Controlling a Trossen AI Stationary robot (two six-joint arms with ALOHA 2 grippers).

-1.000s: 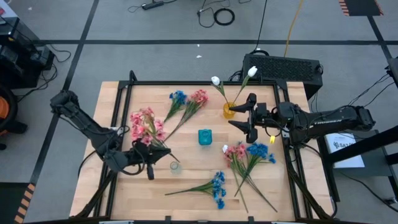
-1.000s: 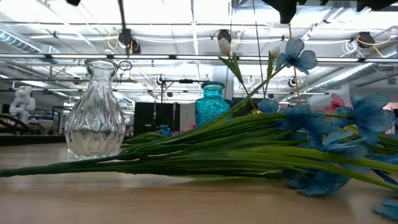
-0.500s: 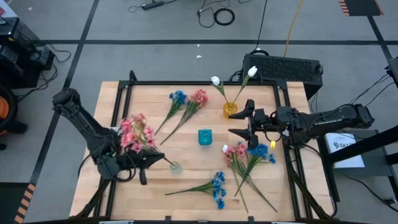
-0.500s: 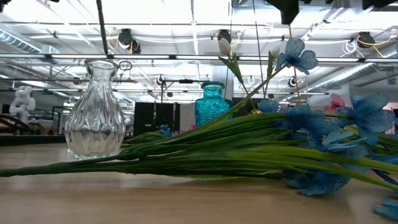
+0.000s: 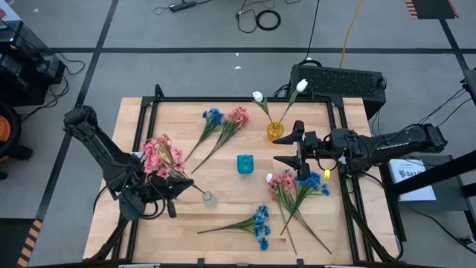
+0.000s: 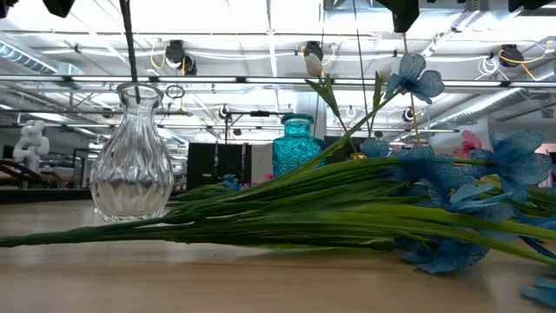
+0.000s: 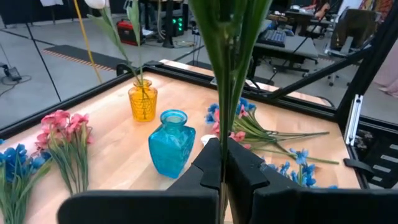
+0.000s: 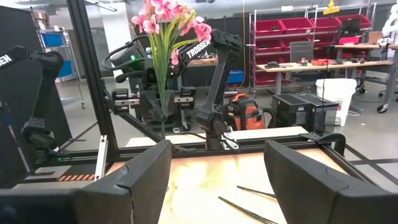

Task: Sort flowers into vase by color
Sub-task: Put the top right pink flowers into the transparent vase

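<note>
The wooden surface [image 5: 230,201] carries everything, and I place it all by the clear glass vase [image 6: 132,155] near its front left. My left jaws [image 5: 168,195] are clamped tight on the stems of the pink bunch [image 5: 160,154], just beside that vase, the blossoms upright above them and the stem ends reaching the vase's mouth. My right jaws [image 5: 297,152] hang spread wide and empty, well apart to the vase's right, near the yellow vase [image 5: 274,132] holding white buds [image 5: 257,97]. The teal vase [image 5: 245,163] stands between. Blue sprays [image 5: 259,220] lie just right of the clear vase. I judge insertion is under way; next I must lower the stems straight in, then release.
</note>
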